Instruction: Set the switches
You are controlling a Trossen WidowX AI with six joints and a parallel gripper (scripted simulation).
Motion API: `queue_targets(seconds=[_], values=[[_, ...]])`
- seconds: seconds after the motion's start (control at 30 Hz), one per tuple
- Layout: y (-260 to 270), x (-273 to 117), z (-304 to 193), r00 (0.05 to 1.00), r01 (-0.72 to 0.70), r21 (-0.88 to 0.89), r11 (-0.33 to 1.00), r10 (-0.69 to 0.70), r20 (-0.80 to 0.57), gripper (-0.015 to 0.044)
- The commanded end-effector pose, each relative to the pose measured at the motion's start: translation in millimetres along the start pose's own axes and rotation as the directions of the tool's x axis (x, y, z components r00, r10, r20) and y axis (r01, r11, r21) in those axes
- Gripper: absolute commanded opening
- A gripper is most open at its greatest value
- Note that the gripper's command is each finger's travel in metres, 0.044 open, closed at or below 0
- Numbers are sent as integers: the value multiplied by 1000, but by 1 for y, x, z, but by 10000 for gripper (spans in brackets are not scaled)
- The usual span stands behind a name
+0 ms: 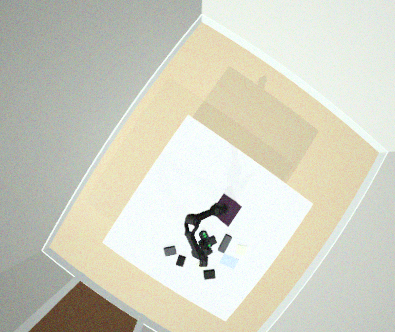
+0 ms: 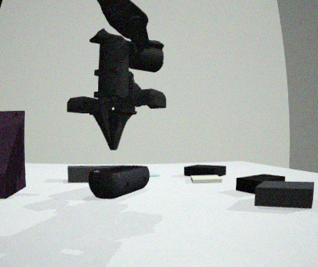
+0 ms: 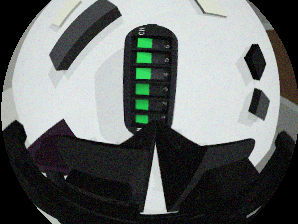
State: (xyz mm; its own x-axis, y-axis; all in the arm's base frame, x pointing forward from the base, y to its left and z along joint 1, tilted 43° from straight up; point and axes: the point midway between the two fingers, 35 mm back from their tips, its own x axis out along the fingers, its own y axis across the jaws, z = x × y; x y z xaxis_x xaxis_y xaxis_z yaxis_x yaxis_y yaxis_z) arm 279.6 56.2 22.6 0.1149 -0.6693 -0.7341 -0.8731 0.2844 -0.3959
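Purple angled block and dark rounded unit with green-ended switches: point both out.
Purple angled block [image 1: 232,212] [image 2: 16,161] [image 3: 61,137]: top, exterior, wrist; body.
Dark rounded switch unit [image 2: 119,182] [image 3: 128,80]: exterior, side wall; wrist, rim.

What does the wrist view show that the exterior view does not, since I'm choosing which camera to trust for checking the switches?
Only the wrist view: the controller unit's top face, with six green switch ends in a row and numbers beside them.

Only the exterior view: the unit's rounded side, and the gap between the closed fingertips and the unit below.

Both: the controller unit, the gripper, the purple block and loose dark blocks. Neither shows the underside label.
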Motion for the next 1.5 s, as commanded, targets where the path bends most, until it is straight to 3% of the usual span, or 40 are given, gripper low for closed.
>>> queue_targets(seconds=[0.0, 0.97, 1.47], values=[[-4, 3, 5, 1000, -6, -11, 1000, 6, -11, 0], [-4, 46, 5, 1000, -5, -11, 1000, 5, -12, 0], [-4, 46, 5, 1000, -5, -11, 1000, 5, -12, 0]])
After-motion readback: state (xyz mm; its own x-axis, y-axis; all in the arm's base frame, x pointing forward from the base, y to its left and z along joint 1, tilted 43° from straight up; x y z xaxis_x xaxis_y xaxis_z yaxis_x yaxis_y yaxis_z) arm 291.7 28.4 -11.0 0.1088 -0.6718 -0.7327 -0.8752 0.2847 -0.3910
